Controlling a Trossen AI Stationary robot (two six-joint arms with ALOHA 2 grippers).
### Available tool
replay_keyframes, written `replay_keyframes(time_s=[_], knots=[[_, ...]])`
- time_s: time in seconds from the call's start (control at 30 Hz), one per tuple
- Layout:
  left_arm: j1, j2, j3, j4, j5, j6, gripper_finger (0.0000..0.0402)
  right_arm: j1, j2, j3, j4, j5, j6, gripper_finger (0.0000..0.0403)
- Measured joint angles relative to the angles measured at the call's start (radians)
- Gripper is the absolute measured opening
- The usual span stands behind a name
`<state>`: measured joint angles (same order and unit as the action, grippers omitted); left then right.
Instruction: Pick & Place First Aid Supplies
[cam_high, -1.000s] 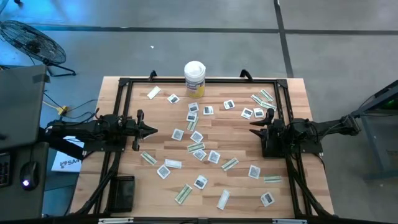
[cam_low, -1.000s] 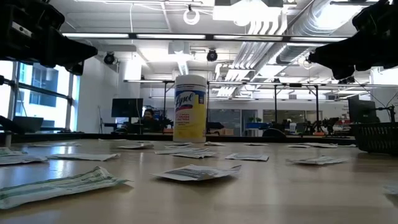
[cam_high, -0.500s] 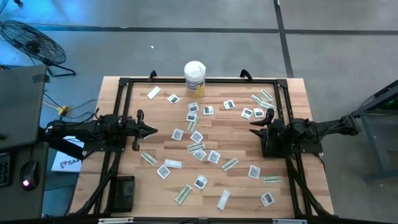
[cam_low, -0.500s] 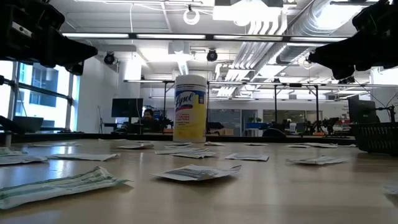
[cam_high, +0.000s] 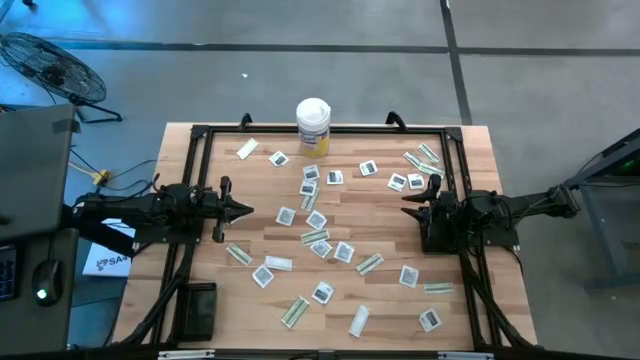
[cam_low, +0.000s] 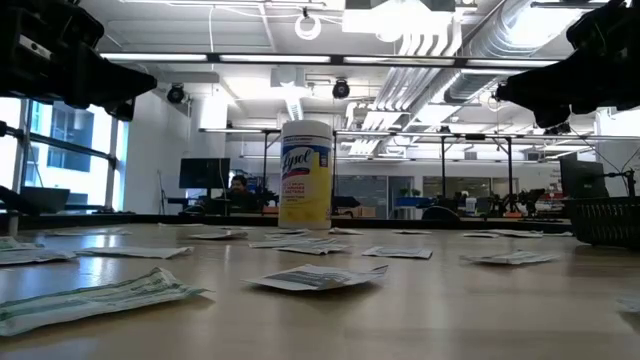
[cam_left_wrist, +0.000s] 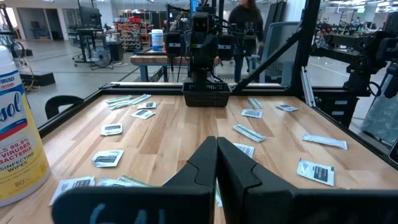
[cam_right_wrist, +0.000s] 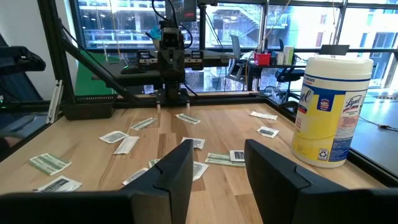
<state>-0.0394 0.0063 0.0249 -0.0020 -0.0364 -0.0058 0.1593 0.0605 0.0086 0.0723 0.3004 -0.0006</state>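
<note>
Many first aid supplies lie flat and scattered over the wooden table (cam_high: 210, 300): square white sachets (cam_high: 322, 293) with dark centre marks and narrow oblong wrappers (cam_high: 295, 311), also seen in the left wrist view (cam_left_wrist: 316, 172) and right wrist view (cam_right_wrist: 118, 136). My left gripper (cam_high: 248, 210) hovers shut at the table's left side, pointing level toward the middle (cam_left_wrist: 217, 163). My right gripper (cam_high: 405, 206) hovers open at the right side, pointing level toward the middle (cam_right_wrist: 217, 163), with nothing between its fingers.
A tall white canister with a yellow label (cam_high: 313, 126) stands at the far edge's middle (cam_low: 305, 174). A black frame (cam_high: 196, 140) runs around the table. A dark basket (cam_high: 196, 310) sits at the near left corner.
</note>
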Motion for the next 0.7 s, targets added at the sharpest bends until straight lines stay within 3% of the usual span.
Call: replay_keyframes(time_s=[0.7], knots=[[0.0, 0.0, 0.0, 0.0, 0.0, 0.0, 0.0001, 0.0, 0.0, 0.0, 0.0, 0.0, 0.0, 0.0138]])
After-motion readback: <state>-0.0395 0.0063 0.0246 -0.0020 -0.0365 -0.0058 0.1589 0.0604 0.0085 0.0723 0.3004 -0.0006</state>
